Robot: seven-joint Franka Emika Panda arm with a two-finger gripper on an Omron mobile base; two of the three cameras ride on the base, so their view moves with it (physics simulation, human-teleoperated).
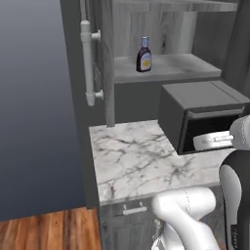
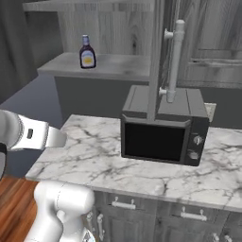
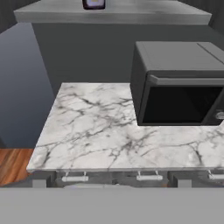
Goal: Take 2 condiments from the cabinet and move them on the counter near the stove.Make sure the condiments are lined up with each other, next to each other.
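Only one small dark brown sauce bottle (image 1: 143,54) with a blue cap and yellow-white label in sight — upright on the lower shelf of the open grey wood-grain wall cabinet (image 1: 166,68), above and to the left of the black box-shaped microwave (image 2: 163,132). Same bottle a little left of the middle of that shelf in the right base view (image 2: 87,52), with just its base showing at the top edge of the hand view (image 3: 93,4). Well apart from the arm, which hangs low in front of the white grey-veined marble top (image 1: 132,161) beside the microwave. Gripper fingers not visible; judged spread wide and holding nothing.

Step in hand, by judgement: the first reach up to the shelf. To do it well:
- Raise the hand above the microwave's roof before moving in, keeping clear of the open door and its pale cylindrical bar handle (image 1: 88,63).
- Approach level, fingers either side of the bottle's body below the narrow neck — not the cap.
- Close squarely; a tall, narrow bottle probably tips if nudged off-centre.
- Lift straight before drawing back out.
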